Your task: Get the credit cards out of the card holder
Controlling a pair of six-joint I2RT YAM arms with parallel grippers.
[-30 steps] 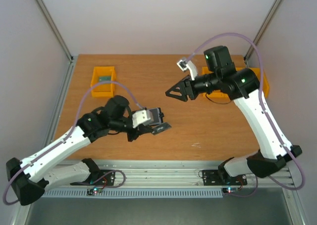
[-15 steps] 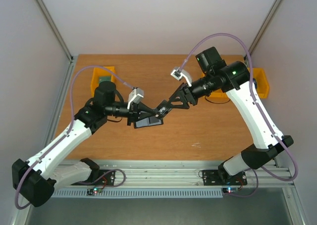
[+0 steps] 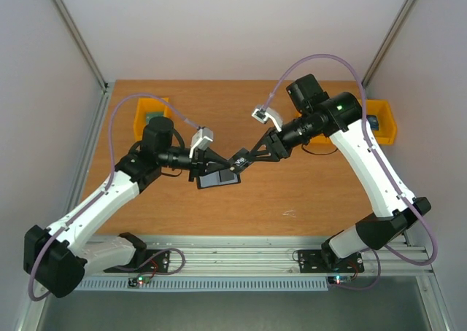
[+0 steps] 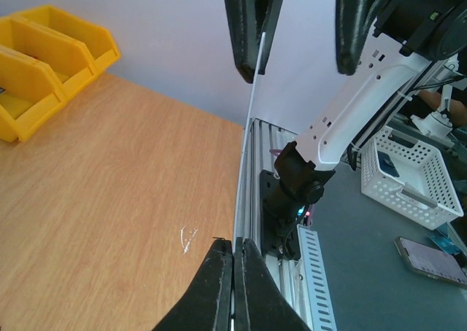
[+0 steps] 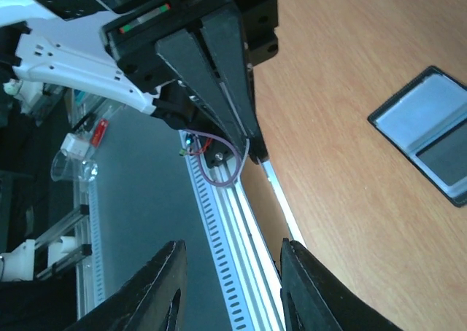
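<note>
One dark credit card (image 3: 236, 159) hangs above the table (image 3: 306, 192), pinched in the closed left gripper (image 4: 234, 245), probably for a handover. The right gripper (image 4: 298, 70) straddles its far end, jaws apart. The card holder (image 5: 430, 130) lies open below.

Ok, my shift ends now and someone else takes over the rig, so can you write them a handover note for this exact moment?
Left hand: shut on the thin dark plastic card with white lettering, held above the table.
Right hand: open, fingers either side of that card's free end, not gripping yet.
Small black folding card holder: lying open on the wooden table near the hands.
Done: dark card is out.
Still to do: take the card over and set it down. No red card is in view, so check the holder's pockets.
</note>
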